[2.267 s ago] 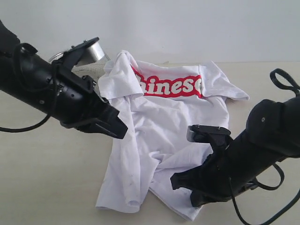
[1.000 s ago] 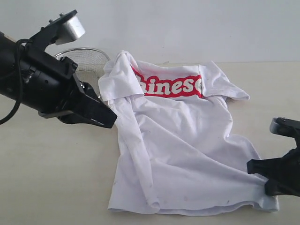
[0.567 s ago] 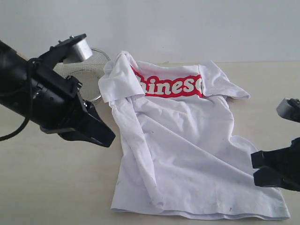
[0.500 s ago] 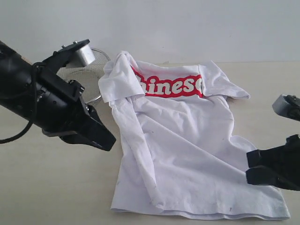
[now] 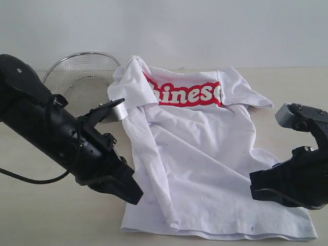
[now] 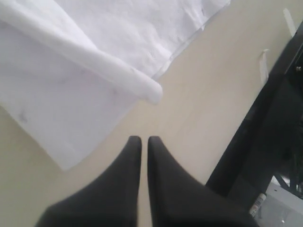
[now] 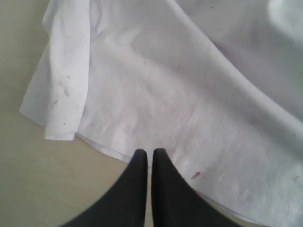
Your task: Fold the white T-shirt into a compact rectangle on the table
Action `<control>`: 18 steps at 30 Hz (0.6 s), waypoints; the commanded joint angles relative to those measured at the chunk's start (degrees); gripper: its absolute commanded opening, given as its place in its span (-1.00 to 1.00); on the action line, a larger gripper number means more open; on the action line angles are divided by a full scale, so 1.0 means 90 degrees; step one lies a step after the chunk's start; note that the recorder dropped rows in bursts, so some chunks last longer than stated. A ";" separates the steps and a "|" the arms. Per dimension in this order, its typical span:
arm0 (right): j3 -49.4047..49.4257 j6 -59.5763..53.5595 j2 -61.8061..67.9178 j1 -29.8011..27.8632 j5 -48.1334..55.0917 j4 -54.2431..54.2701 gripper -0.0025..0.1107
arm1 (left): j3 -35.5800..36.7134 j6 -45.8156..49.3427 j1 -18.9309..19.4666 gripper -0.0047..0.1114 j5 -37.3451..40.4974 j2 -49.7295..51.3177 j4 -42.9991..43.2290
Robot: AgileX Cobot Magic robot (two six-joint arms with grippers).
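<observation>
The white T-shirt (image 5: 205,154) lies spread face up on the table (image 5: 46,215), its red-outlined lettering toward the far side and its hem toward the near edge. Its left side is folded over into a long roll (image 6: 94,56). My left gripper (image 5: 134,193) is shut and empty, low beside the shirt's near left corner; its tips (image 6: 141,140) hover over bare table just off the hem. My right gripper (image 5: 254,185) is shut and empty at the shirt's right side, with its tips (image 7: 149,152) over the hem edge of the cloth (image 7: 189,94).
A round wire-mesh basket (image 5: 82,77) stands at the back left, behind the left arm and touching the shirt's sleeve. A pale wall rises behind the table. A dark frame (image 6: 265,137) shows past the table's edge in the left wrist view.
The left arm has swung down and toward the near edge, ending beside the shirt's near left corner and uncovering the basket. The right gripper has moved out to the shirt's right side. The shirt lies flatter than earlier.
</observation>
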 commanded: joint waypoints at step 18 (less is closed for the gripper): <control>-0.0007 -0.0060 -0.0032 0.0025 0.0080 0.0203 -0.42 | 0.0024 -0.0066 -0.0028 -0.01 -0.0158 0.0347 -0.0994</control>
